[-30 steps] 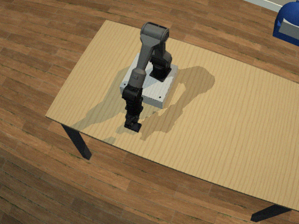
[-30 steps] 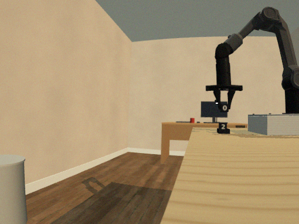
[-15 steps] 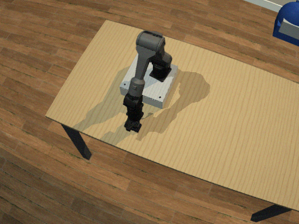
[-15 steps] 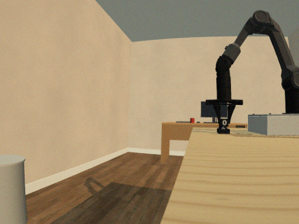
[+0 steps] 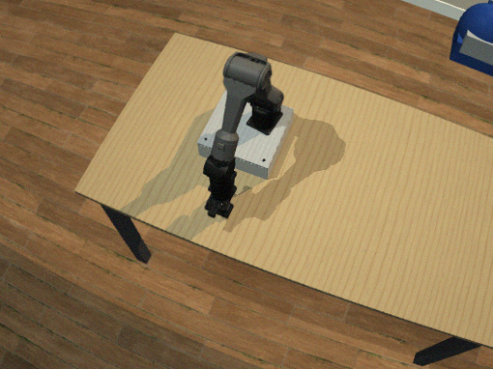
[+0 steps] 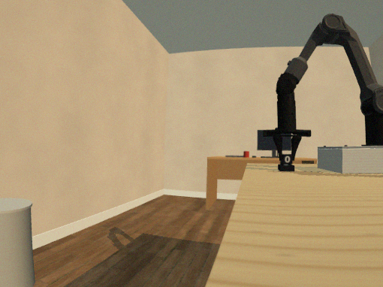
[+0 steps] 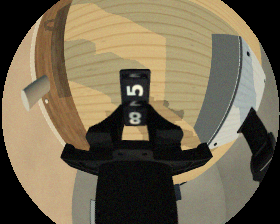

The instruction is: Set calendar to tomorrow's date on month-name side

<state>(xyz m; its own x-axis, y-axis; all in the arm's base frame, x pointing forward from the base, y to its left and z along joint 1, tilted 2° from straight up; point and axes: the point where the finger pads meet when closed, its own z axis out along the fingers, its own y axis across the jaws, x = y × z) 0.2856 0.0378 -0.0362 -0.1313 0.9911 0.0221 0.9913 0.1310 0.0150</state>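
Observation:
My gripper (image 6: 287, 155) (image 7: 135, 110) is shut on a black cube (image 6: 287, 159) (image 7: 135, 118). This cube shows an upright white 0 in the exterior view and an 8 on top in the wrist view. It is low at the small black tray (image 6: 286, 167) (image 7: 135, 72); whether it touches the tray's floor cannot be told. The other cube (image 7: 134, 90) sits in the tray, close beside the held one, with a sideways 5 on its top face. In the top view the arm covers the cubes. The side with the month's name cannot be read.
The tray stands on the wooden table (image 5: 377, 207) (image 6: 300, 221), near its front edge. The pale box (image 5: 232, 155) (image 6: 360, 161) (image 7: 223, 85) under the arm's base stands close by. A desk (image 6: 221, 168) with a monitor is in the background.

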